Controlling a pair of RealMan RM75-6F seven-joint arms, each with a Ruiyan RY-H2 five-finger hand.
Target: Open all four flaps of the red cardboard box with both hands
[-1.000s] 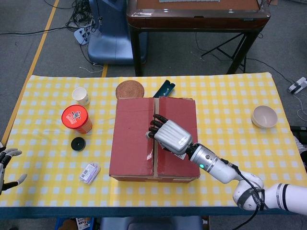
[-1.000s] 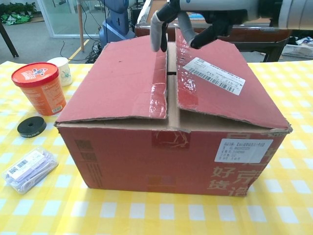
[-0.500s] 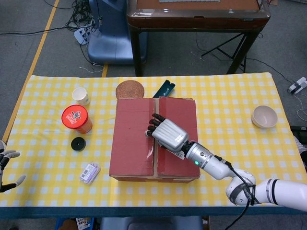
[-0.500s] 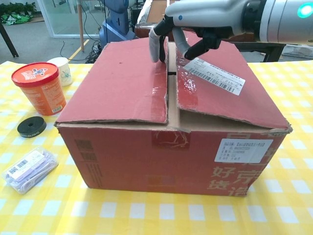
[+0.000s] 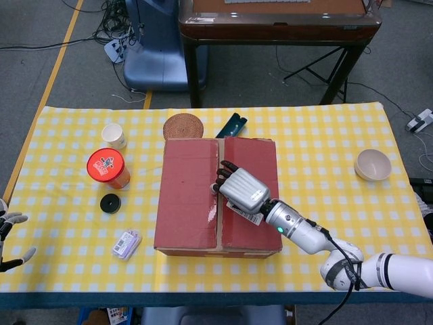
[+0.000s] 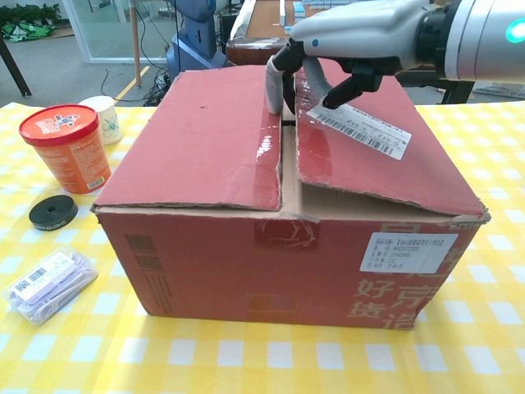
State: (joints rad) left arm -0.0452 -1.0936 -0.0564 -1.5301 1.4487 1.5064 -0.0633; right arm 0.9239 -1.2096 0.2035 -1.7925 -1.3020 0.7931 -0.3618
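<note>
The red cardboard box point(image 5: 189, 203) sits mid-table with its two top flaps down, meeting at a central seam. The chest view shows the box point(image 6: 205, 148) close up; its right flap, the one with a white label, stands slightly higher than the left. My right hand point(image 5: 238, 190) lies on the box top with its fingers bent down. A grey fingertip point(image 6: 275, 92) touches the seam and a dark one rests on the right flap. Nothing is gripped. My left hand point(image 5: 9, 233) is off the table's left edge with its fingers apart, far from the box.
Left of the box are an orange tub point(image 5: 107, 167), a paper cup point(image 5: 114, 135), a black disc point(image 5: 109, 202) and a small packet point(image 5: 126, 244). Behind it lie a woven coaster point(image 5: 183, 126) and a dark teal item point(image 5: 231, 124). A bowl point(image 5: 373, 164) sits far right.
My right hand has dropped lower and shifted slightly right, bringing its fingertips from above the left flap's edge down onto the seam. The left hand has slid a little further out of frame.
</note>
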